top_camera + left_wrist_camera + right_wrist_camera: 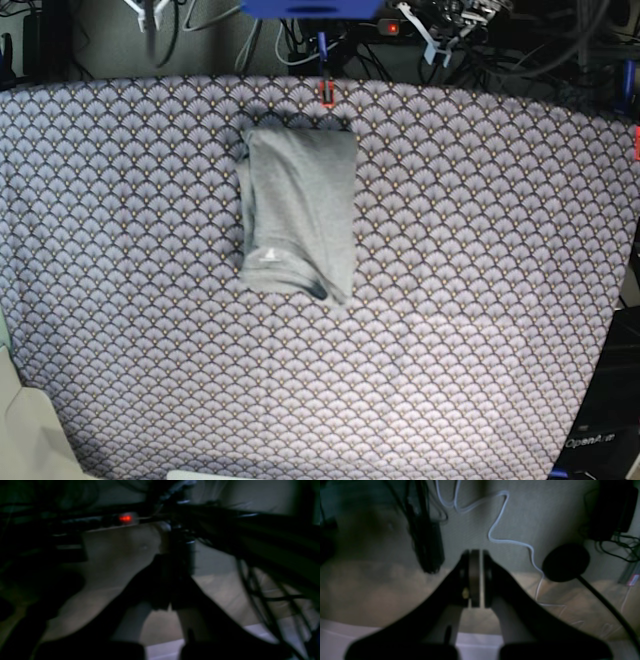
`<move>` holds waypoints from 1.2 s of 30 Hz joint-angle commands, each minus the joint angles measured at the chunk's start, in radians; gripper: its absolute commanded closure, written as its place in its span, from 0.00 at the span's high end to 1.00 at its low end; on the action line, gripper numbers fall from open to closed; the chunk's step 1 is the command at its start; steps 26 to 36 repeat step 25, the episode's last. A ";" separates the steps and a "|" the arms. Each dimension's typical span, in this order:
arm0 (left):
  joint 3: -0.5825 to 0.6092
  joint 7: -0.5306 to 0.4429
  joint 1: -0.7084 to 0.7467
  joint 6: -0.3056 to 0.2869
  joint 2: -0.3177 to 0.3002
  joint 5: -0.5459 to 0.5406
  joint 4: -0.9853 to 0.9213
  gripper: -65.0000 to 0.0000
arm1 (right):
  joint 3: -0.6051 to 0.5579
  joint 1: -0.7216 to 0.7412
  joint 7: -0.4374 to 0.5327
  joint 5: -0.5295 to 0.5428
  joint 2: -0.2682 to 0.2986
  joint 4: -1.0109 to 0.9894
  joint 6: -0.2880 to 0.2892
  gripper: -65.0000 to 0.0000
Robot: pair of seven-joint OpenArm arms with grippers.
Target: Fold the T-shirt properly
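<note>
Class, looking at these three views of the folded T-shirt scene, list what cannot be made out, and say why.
- T-shirt underside and inner folds: base view, hidden by its top layer.
- Tiny white mark: base view, too small to read.
- Left gripper: left wrist view, too dark and blurred.
- Both arms: mostly outside the base view.

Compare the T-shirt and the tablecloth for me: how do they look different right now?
The T-shirt is plain light grey; the tablecloth carries a purple-grey fan-scale pattern. The T-shirt is folded into a compact upright rectangle with a small white mark near its lower edge; the tablecloth lies spread flat across the whole table. Both are soft fabric.
</note>
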 commanded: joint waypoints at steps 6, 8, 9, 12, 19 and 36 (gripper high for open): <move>-0.002 0.081 -0.059 0.284 -0.008 0.014 -0.023 0.00 | 0.002 0.036 0.007 -0.038 0.004 -0.068 -0.215 0.01; -0.002 0.131 -0.073 0.326 -0.008 0.014 -0.023 0.00 | 0.003 0.048 -0.010 -0.038 -0.001 -0.070 -0.263 0.01; -0.004 0.136 -0.076 0.326 -0.002 0.013 -0.023 0.00 | 0.003 0.053 -0.021 -0.037 -0.007 -0.070 -0.269 0.01; -0.005 0.136 -0.076 0.334 0.018 0.013 -0.023 0.00 | 0.003 0.068 -0.039 -0.035 -0.010 -0.070 -0.269 0.01; -0.004 0.136 -0.076 0.334 0.051 0.013 -0.023 0.00 | 0.002 0.067 -0.035 -0.037 -0.022 -0.101 -0.269 0.01; -0.010 0.136 -0.076 0.334 0.056 -0.018 -0.023 0.00 | -0.069 0.065 -0.033 -0.038 -0.022 -0.113 -0.266 0.01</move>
